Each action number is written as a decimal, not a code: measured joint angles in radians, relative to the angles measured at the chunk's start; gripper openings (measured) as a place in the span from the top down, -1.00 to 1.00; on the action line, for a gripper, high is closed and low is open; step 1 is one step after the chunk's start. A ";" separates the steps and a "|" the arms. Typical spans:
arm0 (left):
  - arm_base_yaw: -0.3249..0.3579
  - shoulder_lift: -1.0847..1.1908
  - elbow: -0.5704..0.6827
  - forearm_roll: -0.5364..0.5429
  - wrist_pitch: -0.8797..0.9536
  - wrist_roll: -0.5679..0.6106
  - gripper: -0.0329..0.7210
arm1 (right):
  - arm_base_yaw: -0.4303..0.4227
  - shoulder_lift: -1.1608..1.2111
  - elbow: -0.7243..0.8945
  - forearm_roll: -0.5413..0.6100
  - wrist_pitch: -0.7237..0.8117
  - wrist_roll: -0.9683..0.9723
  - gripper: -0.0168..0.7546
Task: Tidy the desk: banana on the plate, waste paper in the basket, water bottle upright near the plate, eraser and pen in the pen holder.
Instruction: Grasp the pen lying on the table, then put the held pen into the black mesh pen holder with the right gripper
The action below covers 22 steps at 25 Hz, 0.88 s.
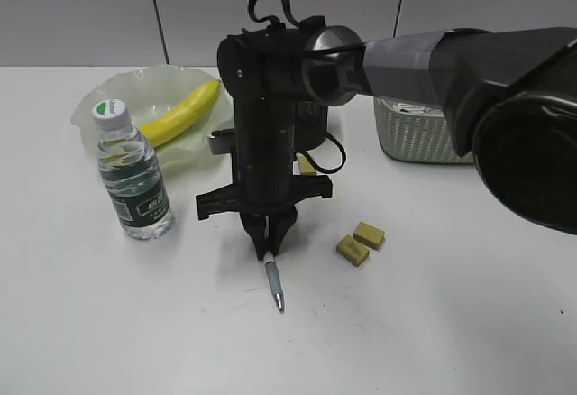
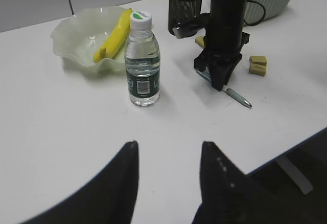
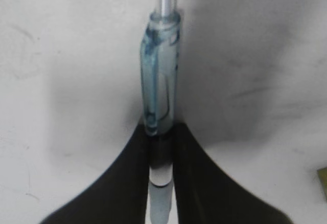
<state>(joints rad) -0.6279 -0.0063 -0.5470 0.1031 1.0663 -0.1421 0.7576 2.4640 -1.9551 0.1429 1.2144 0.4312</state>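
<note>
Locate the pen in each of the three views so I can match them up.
Exterior view: the pen lies on the desk at lower centre, its middle between the right gripper fingers.
Left wrist view: the pen is right of centre, below the same gripper.
Right wrist view: the pen runs up the middle, clamped by the fingers.
Shared landmark: the right gripper.
</note>
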 joint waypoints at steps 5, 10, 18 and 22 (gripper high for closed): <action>0.000 0.000 0.000 0.000 0.000 0.000 0.12 | 0.000 -0.054 -0.016 -0.085 0.000 -0.015 0.67; 0.000 0.000 0.000 0.000 0.000 0.000 0.12 | -0.003 -0.224 -0.052 -0.288 0.007 -0.017 0.67; 0.000 0.000 0.000 0.000 0.000 0.000 0.12 | -0.105 -0.402 -0.062 -0.379 -0.204 -0.027 0.67; 0.000 0.000 0.000 0.000 0.000 0.000 0.12 | -0.174 -0.402 -0.062 -0.355 -0.341 -0.087 0.67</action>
<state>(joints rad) -0.6279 -0.0063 -0.5466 0.1031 1.0663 -0.1421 0.5833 2.0619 -2.0169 -0.2122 0.8730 0.3446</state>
